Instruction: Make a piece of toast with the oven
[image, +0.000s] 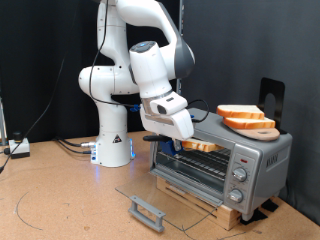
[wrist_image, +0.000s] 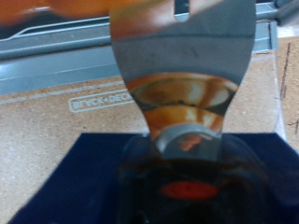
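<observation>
Wooden tabletop bears the oven (image: 224, 160), door down, where the tool (image: 186, 143) pinches a spatula by the piece of toast (image: 200, 145).

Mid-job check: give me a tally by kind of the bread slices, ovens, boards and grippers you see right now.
Bread slices: 3, two stacked on the wooden board atop the oven, plus the piece of toast at the gripper by the oven mouth
Ovens: 1, the oven, door down
Wooden boards: 1
Grippers: 1
Total: 6
</observation>
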